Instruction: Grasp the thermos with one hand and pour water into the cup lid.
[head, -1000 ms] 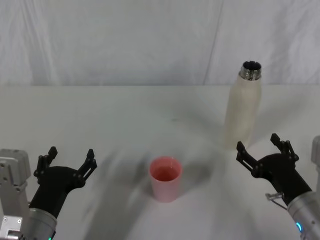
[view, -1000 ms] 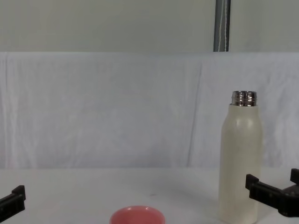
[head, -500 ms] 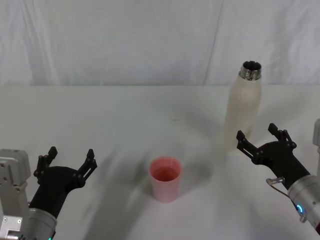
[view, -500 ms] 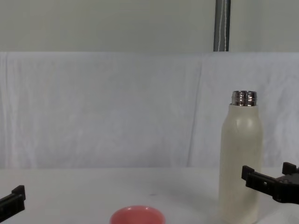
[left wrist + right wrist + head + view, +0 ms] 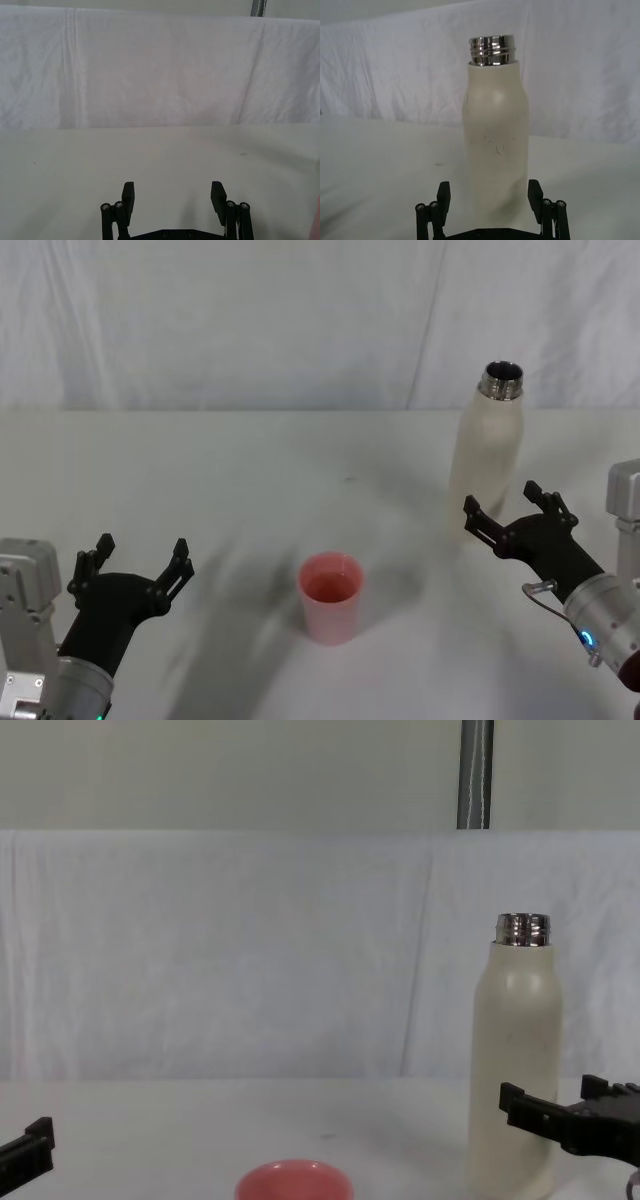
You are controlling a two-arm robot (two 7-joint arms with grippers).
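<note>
Right gripper (image 5: 507, 510) (spread wide) beside thermos (image 5: 483, 458)

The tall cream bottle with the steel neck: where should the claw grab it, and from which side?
Probably the straight lower body of the tall cream-white matte thermos, from the robot's near side. It stands upright, and the open right gripper already faces it squarely; the shoulders taper.

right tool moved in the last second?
Yes. The right tool, open, has advanced toward the bottle: in the head view its tips now overlap the bottle's base. Bottle and pink cup are unmoved; the left tool is parked, open.
</note>
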